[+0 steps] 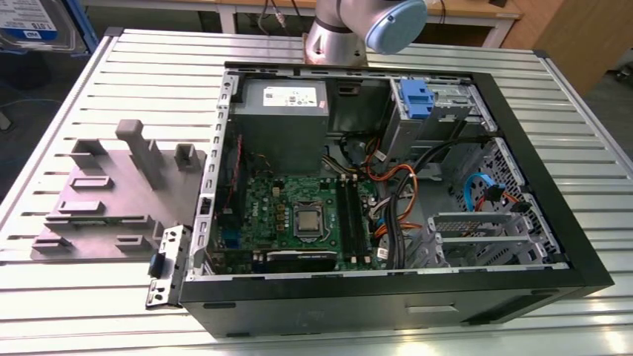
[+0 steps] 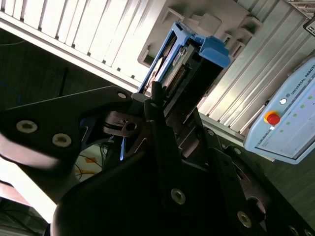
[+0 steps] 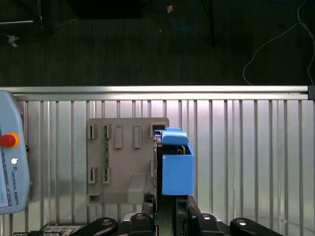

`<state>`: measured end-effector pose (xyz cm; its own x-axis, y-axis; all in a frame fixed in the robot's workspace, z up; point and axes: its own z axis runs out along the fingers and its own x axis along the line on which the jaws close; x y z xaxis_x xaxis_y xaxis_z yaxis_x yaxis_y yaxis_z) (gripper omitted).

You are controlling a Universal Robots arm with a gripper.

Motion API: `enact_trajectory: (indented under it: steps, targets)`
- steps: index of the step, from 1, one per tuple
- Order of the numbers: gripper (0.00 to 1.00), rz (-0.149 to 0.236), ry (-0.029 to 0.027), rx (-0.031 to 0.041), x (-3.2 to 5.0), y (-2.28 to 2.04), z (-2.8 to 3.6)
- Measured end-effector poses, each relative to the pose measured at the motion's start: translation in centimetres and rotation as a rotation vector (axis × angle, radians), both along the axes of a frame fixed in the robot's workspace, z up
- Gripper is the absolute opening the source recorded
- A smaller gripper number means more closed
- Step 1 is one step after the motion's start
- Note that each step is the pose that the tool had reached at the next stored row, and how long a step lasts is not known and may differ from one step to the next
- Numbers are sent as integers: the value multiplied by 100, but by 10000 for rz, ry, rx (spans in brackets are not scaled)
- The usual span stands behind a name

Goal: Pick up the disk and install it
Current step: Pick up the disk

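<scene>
Starting on the exterior view's left: the grey fixture plate (image 1: 104,200) sits on the slatted table (image 1: 148,67), and its posts and slots carry no drive. That fits what both wrist views show. The gripper (image 3: 171,204) is clamped on the disk (image 3: 176,172), its dark fingers (image 2: 156,105) pressed against the drive's two sides. The blue carrier rail juts out ahead of them, over the near edge of that plate. The teach pendant (image 3: 10,167) lies on the table beside the plate.

So I judge the pick-up done and the carry in hand; the disk looks clear of the fixture rather than seated in it.

Moving right, the open computer case (image 1: 346,300) lies on its side. The power supply (image 1: 282,119) sits at the far end, the motherboard (image 1: 296,215) below it, and orange and black cables (image 1: 396,185) loop through the middle. Further right stands the metal drive cage (image 1: 445,104) with its blue latch (image 1: 416,100), well apart from the fixture plate.

Installing calls for a firm grip and carrier rails held square to the cage opening. The path in must stay clear of the loose cables just beside the cage. A tilted disk could catch on the cage's metal edge.
</scene>
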<state>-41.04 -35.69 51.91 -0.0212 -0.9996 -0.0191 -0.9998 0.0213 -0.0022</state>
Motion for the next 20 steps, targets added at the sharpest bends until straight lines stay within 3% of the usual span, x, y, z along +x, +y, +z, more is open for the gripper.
enact_trajectory:
  steps: [9, 20]
  targets:
    - [35, 1, 1, 0, 29, 0, 1]
    - [35, 0, 1, -2, 138, 0, 1]
